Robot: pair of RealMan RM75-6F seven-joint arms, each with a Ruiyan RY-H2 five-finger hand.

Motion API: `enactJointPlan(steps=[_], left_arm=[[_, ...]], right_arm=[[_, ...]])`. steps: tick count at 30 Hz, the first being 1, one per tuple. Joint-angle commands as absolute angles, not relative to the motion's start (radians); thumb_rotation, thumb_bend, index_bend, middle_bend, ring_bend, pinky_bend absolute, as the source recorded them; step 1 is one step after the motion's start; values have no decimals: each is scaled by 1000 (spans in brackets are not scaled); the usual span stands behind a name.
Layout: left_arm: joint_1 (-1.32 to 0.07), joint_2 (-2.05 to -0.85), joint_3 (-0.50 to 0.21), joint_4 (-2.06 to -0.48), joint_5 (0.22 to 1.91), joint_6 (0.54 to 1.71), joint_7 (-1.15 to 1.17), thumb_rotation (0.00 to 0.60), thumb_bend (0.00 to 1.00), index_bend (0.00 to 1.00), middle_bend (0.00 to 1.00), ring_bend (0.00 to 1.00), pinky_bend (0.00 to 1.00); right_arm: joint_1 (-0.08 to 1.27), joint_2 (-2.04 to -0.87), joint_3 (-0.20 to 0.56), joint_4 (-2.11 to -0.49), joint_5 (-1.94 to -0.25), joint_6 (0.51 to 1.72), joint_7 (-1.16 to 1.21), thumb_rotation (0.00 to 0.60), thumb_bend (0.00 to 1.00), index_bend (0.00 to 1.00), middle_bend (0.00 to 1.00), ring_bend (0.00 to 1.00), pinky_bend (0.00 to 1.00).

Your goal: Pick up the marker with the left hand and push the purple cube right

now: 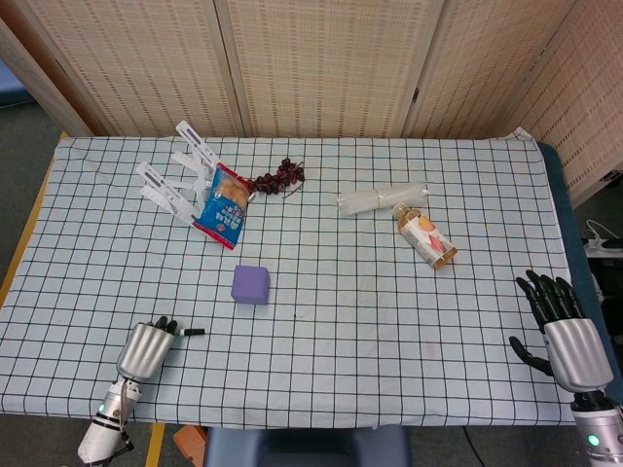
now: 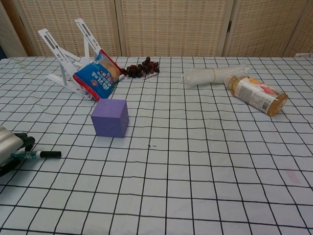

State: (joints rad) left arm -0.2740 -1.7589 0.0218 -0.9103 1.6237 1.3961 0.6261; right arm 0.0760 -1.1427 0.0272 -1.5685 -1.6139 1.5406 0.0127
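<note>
slim green-and-white marker with black cap lies flat on the grid-cloth bench at the near left edge, its back end pinched in the curled fingers of the left hand. purple foam cube sits apart, beyond and right of the cap. right hand rests at the far right edge, fingers spread, holding nothing.

Head high, looking down; chest low, nearer
</note>
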Motion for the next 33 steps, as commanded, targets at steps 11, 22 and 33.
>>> enactJointPlan(steps=[11,22,33], left_arm=[[-311,-1765,42,-704,1708,1501,392,600,587,803,804,795,1000],[-415,-1790,-18,-478,1668,1474,-10,600,615,813,822,800,1000],[-539,-1866,-44,-306,1626,1349,-128,600,620,814,823,800,1000]], right_arm=[[78,-1147,28,-1570,-1605,1528,-5,600,173,0,0,0,0],[84,-1176,42,-1569,-1571,1507,-58,600,173,0,0,0,0],[96,-1176,65,-1564,-1520,1477,-55,600,173,0,0,0,0]])
